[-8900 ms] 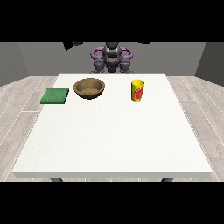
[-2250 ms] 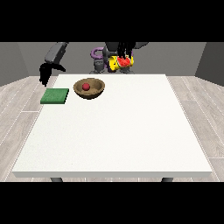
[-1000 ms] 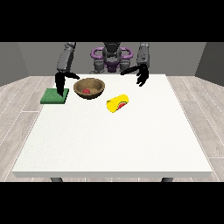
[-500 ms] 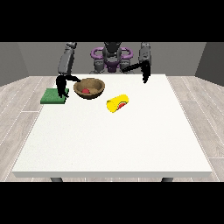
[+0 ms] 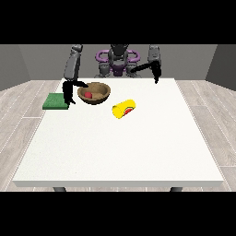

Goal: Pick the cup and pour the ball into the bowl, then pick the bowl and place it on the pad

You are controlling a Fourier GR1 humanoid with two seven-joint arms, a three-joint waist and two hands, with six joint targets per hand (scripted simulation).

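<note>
A brown wooden bowl [image 5: 95,92] sits near the table's far left with a red ball [image 5: 88,95] inside it. The hand at the view's left [image 5: 70,92] hangs at the bowl's left rim, its thumb reaching over the rim and its fingers pointing down outside it. A yellow cup [image 5: 124,109] with a red mark lies on its side on the table, right of the bowl. The hand at the view's right [image 5: 156,73] is raised over the table's far edge, away from the cup, fingers pointing down. A green pad [image 5: 56,101] lies left of the bowl.
The white table [image 5: 120,147] stretches towards the camera. The robot's torso [image 5: 118,62] stands behind its far edge.
The hand at the view's left has closed in on the bowl's left rim. The hand at the view's right has risen and pulled back from the fallen cup. Cup and bowl have stayed put.
</note>
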